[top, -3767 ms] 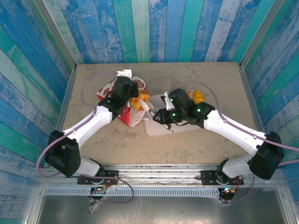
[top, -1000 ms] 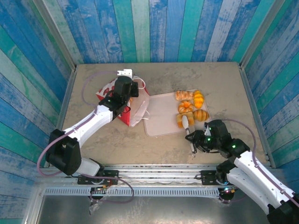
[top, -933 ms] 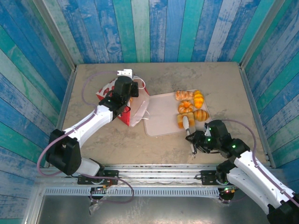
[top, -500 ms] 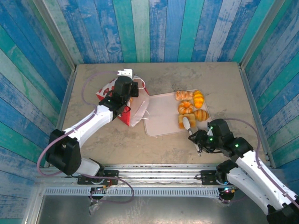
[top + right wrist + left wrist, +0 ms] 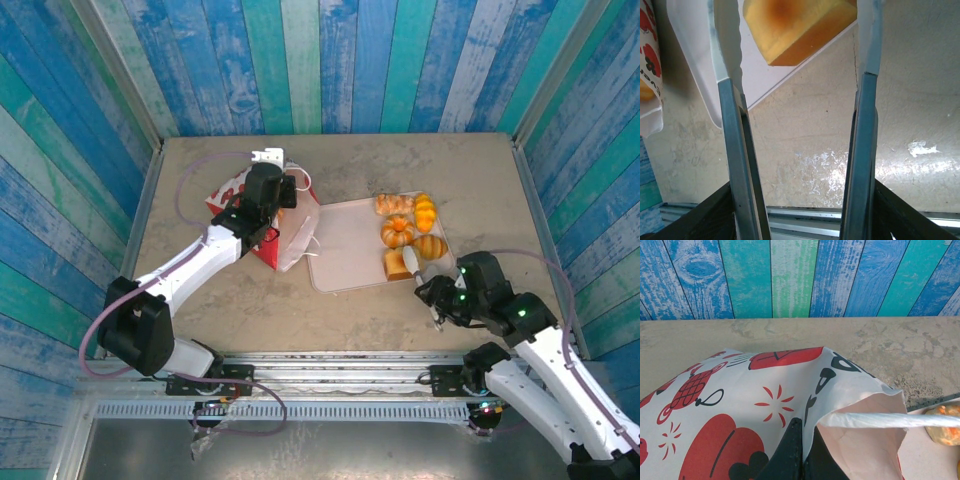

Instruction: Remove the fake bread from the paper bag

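Toast now lies on the tray. My right gripper has let it go and drawn back toward the table's near right edge, jaws part open around the white-tipped tongs, the elbow folded close to its base. The square piece joins the other fake bread there. My left gripper stays clenched on the rim of the paper bag, arm reaching out over it, mouth facing the tray. A sliver of orange at the bag's edge in the right wrist view may be another piece, so I judge one more trip likely.
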Robot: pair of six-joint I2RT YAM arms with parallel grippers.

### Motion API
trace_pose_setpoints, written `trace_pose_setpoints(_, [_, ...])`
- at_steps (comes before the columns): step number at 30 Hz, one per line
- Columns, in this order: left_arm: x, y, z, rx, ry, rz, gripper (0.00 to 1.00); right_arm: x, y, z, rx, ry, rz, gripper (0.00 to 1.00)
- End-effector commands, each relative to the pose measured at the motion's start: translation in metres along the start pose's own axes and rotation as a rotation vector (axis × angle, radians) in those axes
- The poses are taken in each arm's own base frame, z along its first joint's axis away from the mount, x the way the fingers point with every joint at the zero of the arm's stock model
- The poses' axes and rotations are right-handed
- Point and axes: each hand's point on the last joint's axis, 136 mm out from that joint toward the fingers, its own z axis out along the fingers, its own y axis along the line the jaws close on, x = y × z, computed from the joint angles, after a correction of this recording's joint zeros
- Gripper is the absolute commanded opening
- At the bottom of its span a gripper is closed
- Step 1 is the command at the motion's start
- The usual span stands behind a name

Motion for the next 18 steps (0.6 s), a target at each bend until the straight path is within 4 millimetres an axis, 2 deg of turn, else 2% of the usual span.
trace_pose_setpoints(1, [-0.003, 0.000, 0.006, -0.013, -0.020, -0.005, 0.01, -0.009, 0.000, -0.014, 0.023, -0.049, -0.030, 0.61])
trace_pose_setpoints(5, [-0.003, 0.001, 0.004, -0.015, -0.021, -0.002, 0.01, -0.016, 0.010, -0.025, 0.009, -0.079, -0.063, 0.59])
trace_pose_setpoints(11, [-0.003, 0.002, 0.002, -0.014, -0.020, 0.002, 0.01, -0.028, 0.036, -0.045, -0.054, -0.122, -0.151, 0.55])
trace_pose_setpoints(18, [-0.002, 0.004, -0.001, -0.020, -0.015, 0.010, 0.01, -0.037, 0.086, -0.052, -0.214, -0.111, -0.257, 0.52])
